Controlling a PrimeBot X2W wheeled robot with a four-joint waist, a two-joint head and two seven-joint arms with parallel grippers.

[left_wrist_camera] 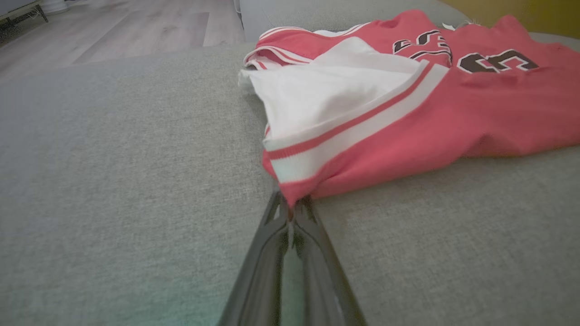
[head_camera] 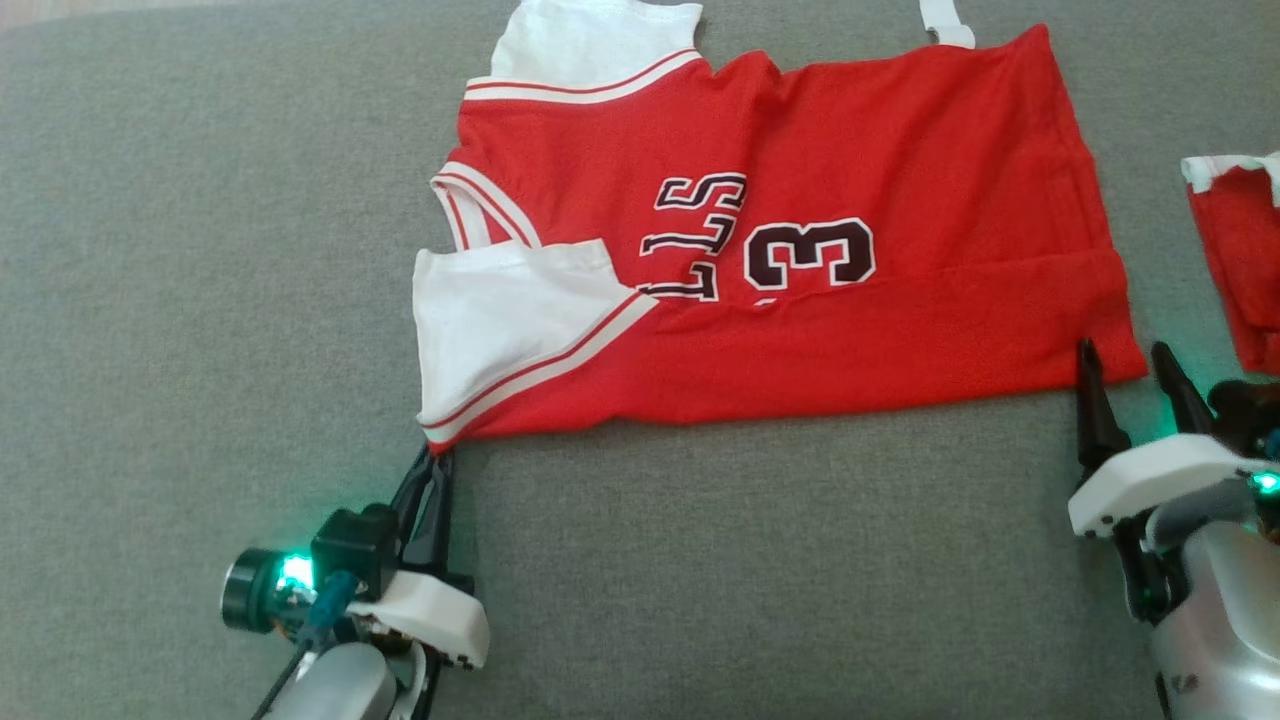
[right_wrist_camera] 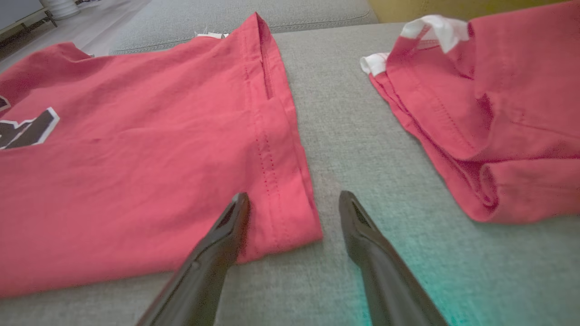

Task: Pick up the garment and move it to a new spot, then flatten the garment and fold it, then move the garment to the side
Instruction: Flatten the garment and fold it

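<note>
A broad grey cushion (head_camera: 200, 300) of coarse woven upholstery carries everything. The red jersey (head_camera: 900, 200) lies across its far middle, mostly flat, collar end to the left, its near long edge already folded up over the printed number. It looks light, limp and thin, so it should drape and crease wherever it is lifted; corners and stitched hems are likely the firmest holds. A second red garment (head_camera: 1240, 260) lies bunched at far right. The left gripper (head_camera: 432, 462) is pinched onto the jersey's near-left corner, below the white sleeve (head_camera: 500, 310). The right gripper (head_camera: 1125, 355) is spread wide astride the near-right hem corner.
</note>
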